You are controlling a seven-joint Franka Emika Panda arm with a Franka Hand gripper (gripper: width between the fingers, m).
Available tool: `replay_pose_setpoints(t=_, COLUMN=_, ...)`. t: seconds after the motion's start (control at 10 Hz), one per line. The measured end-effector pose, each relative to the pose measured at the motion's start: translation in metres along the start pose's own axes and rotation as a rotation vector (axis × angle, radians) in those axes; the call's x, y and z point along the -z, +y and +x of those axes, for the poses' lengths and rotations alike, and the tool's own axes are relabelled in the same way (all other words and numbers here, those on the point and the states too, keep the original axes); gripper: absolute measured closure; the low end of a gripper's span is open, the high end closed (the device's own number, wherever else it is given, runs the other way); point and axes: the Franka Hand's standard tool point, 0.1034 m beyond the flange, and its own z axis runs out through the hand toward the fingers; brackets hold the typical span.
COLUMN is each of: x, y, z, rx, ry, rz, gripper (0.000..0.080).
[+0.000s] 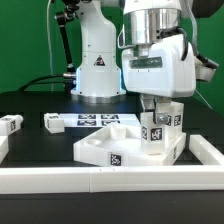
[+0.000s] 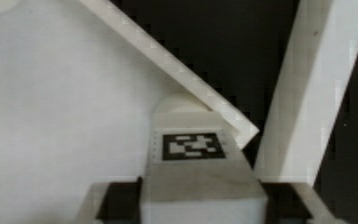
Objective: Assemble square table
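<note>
Bench (image 1: 30, 104), frame centre: tabletop slab (image 1: 105, 148). On the slab's right corner: upright leg (image 1: 160, 130), between the fingers (image 2: 117, 206). Behind the slab: marker board (image 1: 105, 119). Left of it: lying leg (image 1: 53, 122). Left edge: another leg (image 1: 9, 124). Bottom: border wall (image 1: 100, 182).

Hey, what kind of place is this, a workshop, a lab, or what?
Most likely a robotics lab bench: a robot arm stands on a black table, the white slab and the leg in its hand carry printed tags, and a white border wall fences the work area.
</note>
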Motion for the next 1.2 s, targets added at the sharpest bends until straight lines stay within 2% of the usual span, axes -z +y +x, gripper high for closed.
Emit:
replay_pose_setpoints(t=0.3, x=-0.0001, y=-0.0003, z=-0.0015, rx=-0.034, ry=-0.008, rz=0.005, gripper=0.0508)
replay_pose_setpoints(t=0.5, x=-0.0002, y=-0.0001, z=-0.0002, rx=0.064, ry=-0.008, rz=0.005, gripper=0.0206)
replay_pose_setpoints(t=0.6, x=-0.0002, y=-0.0003, z=-0.0005, rx=0.103, ry=-0.007, rz=0.008, gripper=0.0206)
replay_pose_setpoints(t=0.7, x=-0.0001, y=-0.0016, z=0.0015, rx=0.175, ry=0.006, rz=0.026, gripper=0.0162)
replay_pose_setpoints(t=0.8, x=-0.0003, y=-0.0018, z=0.0029, rx=0.289, ry=0.013, rz=0.032, gripper=0.0162)
replay_pose_setpoints(t=1.2, x=-0.0048, y=0.0, z=0.0006, rx=0.625, ry=0.019, rz=0.022, gripper=0.0151)
